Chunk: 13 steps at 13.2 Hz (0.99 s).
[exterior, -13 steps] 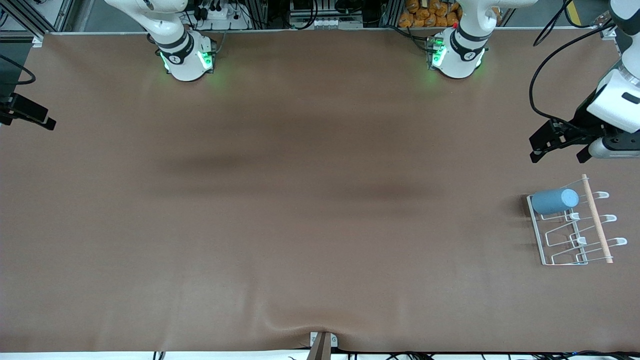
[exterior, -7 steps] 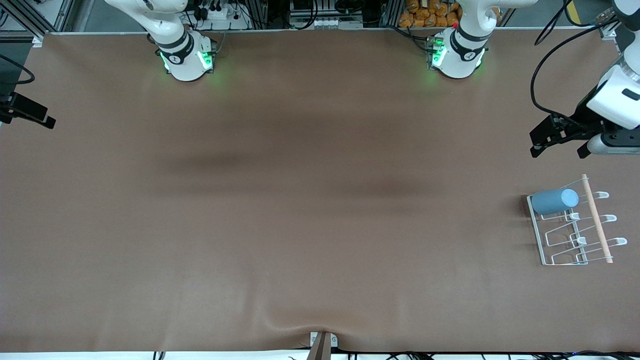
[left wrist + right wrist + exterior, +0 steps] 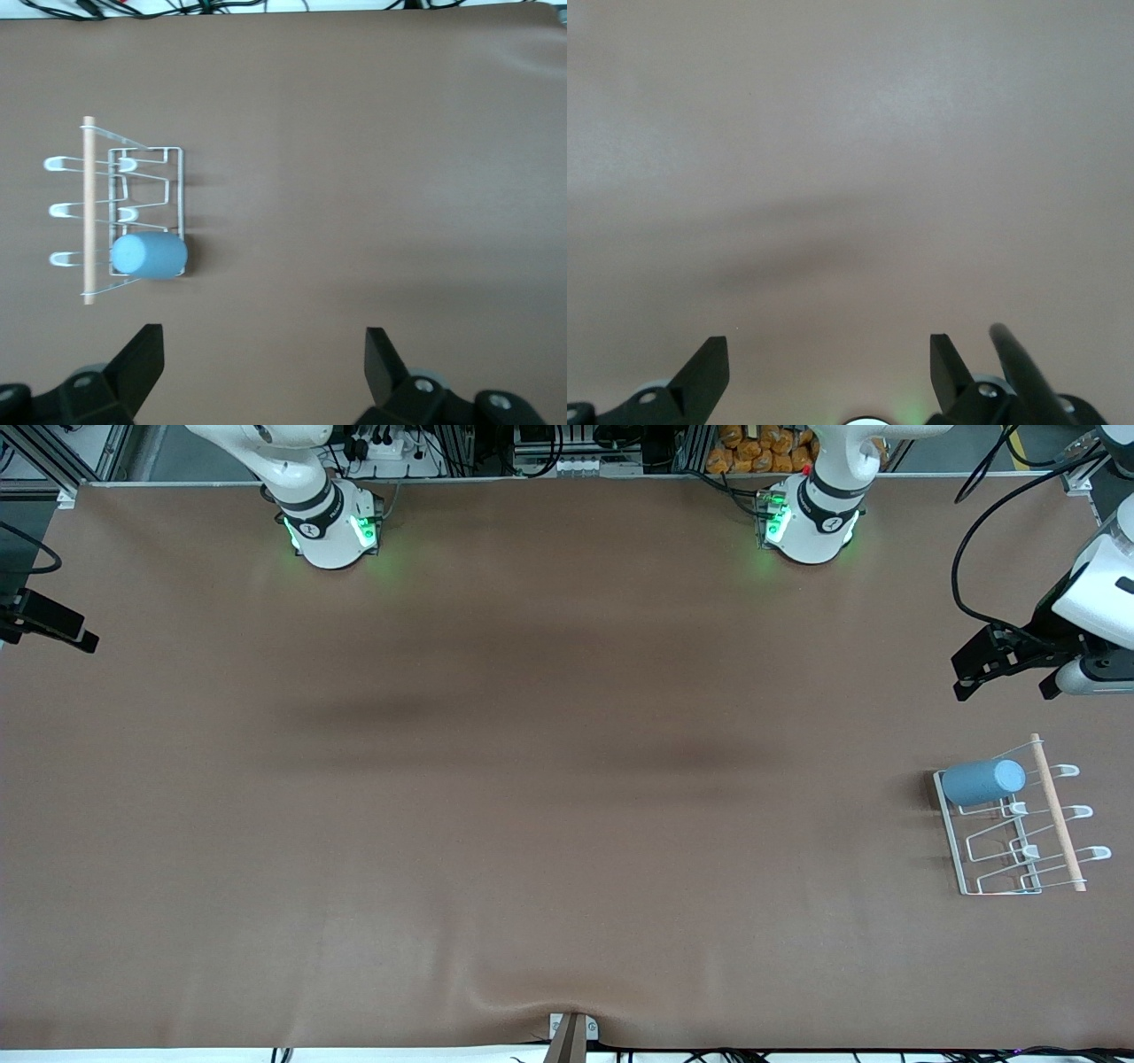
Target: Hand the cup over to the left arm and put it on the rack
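Observation:
The light-blue cup [image 3: 982,782] lies on its side on the white wire rack [image 3: 953,841], in the slot farthest from the front camera, at the left arm's end of the table. In the left wrist view the cup [image 3: 149,255] rests against the rack [image 3: 181,190] beside its wooden rod [image 3: 88,204]. My left gripper [image 3: 1005,687] hangs open and empty over bare table beside the rack, apart from the cup; its fingers [image 3: 146,341] frame only tabletop. My right gripper [image 3: 829,347] is open and empty over bare table near its own base.
The brown table cover [image 3: 549,779] spreads wide between the two arm bases [image 3: 332,536]. A loose black cable [image 3: 961,558] hangs by the left arm. A black part [image 3: 53,622] sticks in at the table's edge at the right arm's end.
The left gripper has drifted away from the rack and toward the table's end, still open. The cup and the rack have not moved.

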Available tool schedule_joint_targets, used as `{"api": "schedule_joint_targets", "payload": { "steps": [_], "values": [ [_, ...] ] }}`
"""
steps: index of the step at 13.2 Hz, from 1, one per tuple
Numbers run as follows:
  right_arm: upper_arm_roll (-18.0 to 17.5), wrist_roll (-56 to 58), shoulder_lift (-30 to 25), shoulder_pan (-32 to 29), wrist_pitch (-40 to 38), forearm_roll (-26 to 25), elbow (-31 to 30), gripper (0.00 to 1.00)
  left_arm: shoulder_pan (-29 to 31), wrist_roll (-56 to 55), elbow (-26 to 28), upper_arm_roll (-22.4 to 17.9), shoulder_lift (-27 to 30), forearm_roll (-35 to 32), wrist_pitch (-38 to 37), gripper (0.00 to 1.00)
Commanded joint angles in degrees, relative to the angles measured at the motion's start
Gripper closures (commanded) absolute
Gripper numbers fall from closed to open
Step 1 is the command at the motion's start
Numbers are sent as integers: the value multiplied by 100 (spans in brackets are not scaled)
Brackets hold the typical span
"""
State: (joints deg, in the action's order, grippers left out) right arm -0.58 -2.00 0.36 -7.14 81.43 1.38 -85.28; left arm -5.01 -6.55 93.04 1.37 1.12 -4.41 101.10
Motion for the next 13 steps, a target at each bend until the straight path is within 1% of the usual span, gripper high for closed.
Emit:
{"api": "schedule_joint_targets", "payload": {
  "steps": [1,4,7,13],
  "values": [
    [-91,-11,-53,-121,-83,20,38,0,26,-92,-31,74,90,-166,-152,0],
    [-91,-11,-53,-121,-83,20,64,0,26,-84,-49,74,90,-122,-178,0],
    [-91,-2,-53,-121,-92,11,64,0,70,-84,-32,82,82,264,-205,0],
    [-82,-2,-53,-121,-127,11,64,0,70,-92,74,82,29,327,-346,0]
  ]
}}
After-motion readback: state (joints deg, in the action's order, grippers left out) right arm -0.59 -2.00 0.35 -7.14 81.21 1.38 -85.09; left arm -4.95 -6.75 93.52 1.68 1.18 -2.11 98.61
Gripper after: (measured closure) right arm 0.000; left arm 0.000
